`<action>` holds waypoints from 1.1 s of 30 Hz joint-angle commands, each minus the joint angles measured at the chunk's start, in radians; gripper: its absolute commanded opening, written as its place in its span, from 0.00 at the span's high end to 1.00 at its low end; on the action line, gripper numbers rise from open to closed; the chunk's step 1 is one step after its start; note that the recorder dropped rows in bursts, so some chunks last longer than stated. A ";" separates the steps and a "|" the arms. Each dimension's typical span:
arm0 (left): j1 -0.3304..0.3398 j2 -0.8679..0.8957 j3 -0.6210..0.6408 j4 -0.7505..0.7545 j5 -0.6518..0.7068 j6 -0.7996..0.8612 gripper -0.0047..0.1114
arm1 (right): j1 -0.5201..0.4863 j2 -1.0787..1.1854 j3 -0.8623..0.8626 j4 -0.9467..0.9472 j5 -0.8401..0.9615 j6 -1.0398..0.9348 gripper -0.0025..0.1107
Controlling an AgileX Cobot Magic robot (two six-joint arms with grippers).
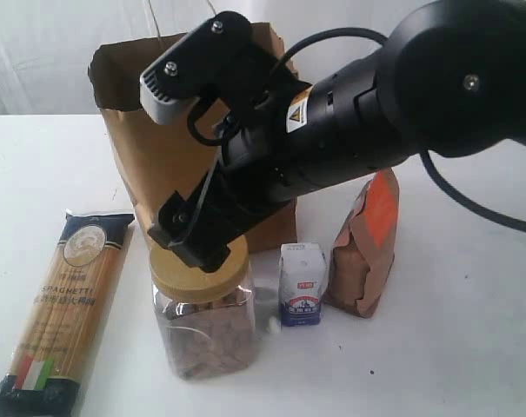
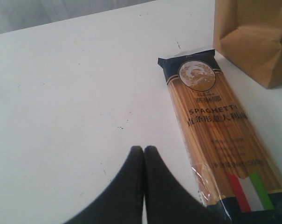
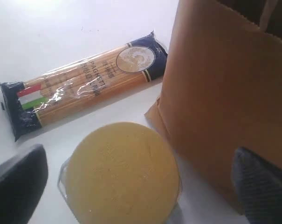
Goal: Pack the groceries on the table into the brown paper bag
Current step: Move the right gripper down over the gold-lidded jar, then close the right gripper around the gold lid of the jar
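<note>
My right gripper (image 3: pixel 137 179) is open just above the clear tan-lidded jar (image 3: pixel 120 163), with one finger (image 3: pixel 17 182) wide of the lid on each side and neither touching it. In the exterior view the jar (image 1: pixel 203 321) stands on the table (image 1: pixel 471 347) in front of the brown paper bag (image 1: pixel 145 130). The spaghetti packet (image 1: pixel 63 304) lies flat to its left. The small white-blue carton (image 1: pixel 300 284) and the brown orange-labelled pouch (image 1: pixel 367 248) stand to its right. My left gripper (image 2: pixel 144 150) is shut and empty, over bare table beside the spaghetti packet (image 2: pixel 215 126).
The right arm's thick black body (image 1: pixel 376 104) crosses in front of the bag's open top and hides much of it. In the left wrist view, a corner of the bag (image 2: pixel 252 37) stands beyond the spaghetti.
</note>
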 commanded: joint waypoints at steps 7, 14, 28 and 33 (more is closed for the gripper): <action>0.003 -0.007 0.002 -0.016 -0.007 -0.010 0.96 | 0.003 -0.001 -0.008 0.002 -0.002 -0.007 0.05; 0.003 -0.007 0.002 -0.015 -0.005 -0.010 0.96 | 0.003 -0.001 -0.008 0.007 0.143 -0.002 0.05; 0.003 -0.013 0.024 -0.004 0.094 -0.009 0.96 | 0.003 0.021 -0.008 0.059 0.189 0.078 0.05; 0.003 -0.013 0.024 -0.004 0.094 -0.009 0.96 | 0.003 0.057 -0.025 0.049 0.243 -0.040 0.05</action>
